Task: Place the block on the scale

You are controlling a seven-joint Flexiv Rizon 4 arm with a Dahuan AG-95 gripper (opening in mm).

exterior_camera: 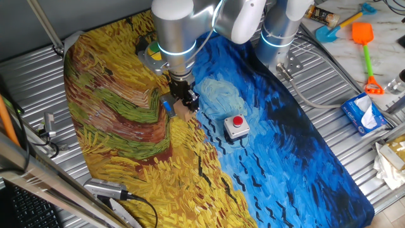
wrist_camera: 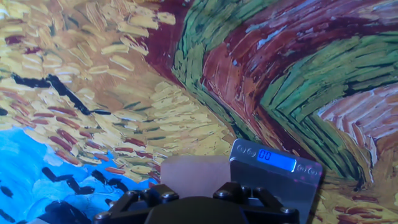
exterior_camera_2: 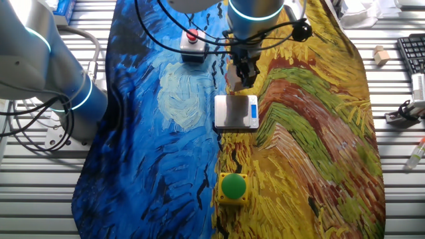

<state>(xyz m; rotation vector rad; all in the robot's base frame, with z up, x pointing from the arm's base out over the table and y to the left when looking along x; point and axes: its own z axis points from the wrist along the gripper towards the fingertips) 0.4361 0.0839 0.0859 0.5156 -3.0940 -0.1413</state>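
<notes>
Beside the flat grey scale (exterior_camera_2: 235,111), a plain tan block (wrist_camera: 194,172) is clamped squarely by the gripper (exterior_camera_2: 243,78).

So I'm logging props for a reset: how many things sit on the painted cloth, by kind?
Button boxes: 2 (red, green)
Scale: 1
Block: 1, at the gripper
Total: 4
</notes>
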